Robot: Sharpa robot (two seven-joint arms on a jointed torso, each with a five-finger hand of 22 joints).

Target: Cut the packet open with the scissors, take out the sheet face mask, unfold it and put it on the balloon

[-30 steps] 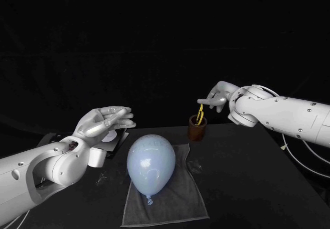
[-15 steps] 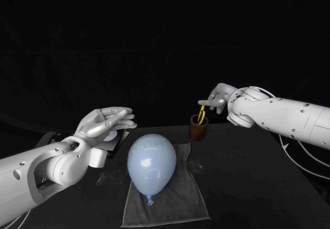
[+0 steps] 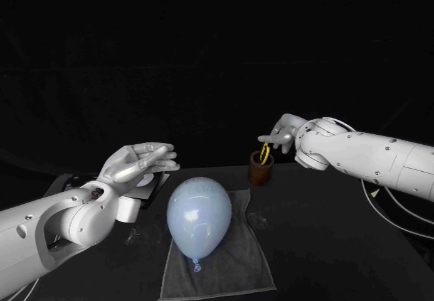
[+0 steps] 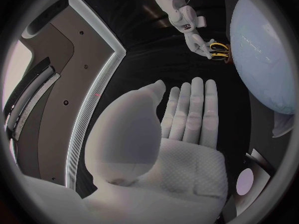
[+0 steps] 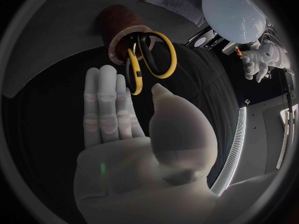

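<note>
The black table (image 3: 348, 251) fills the bottom half of the head view. The left arm (image 3: 45, 226) comes in from the lower left and the right arm (image 3: 375, 157) from the right side.

A grey towel (image 3: 237, 269) lies flat in the lower middle. A pale blue balloon (image 3: 197, 210) lies on it, with its knot toward the bottom of the picture.

The left hand (image 3: 137, 160) is up in the air at the middle left, above the table's far left corner. Its fingers are loose and it holds nothing.

The right hand (image 3: 278, 134) is a little right of the middle, right over the cup. In the right wrist view its fingers are straight and side by side, with the thumb apart from them. It is not closed on anything. I cannot tell if its fingertips touch the scissors.

A brown cup (image 3: 260, 174) stands just past the towel's top right corner. The scissors (image 3: 264, 153) stand in the cup with their yellow handles sticking up.

A dark flat thing with a white spot (image 3: 147, 180) lies under the left hand. I cannot tell if it is the packet.
</note>
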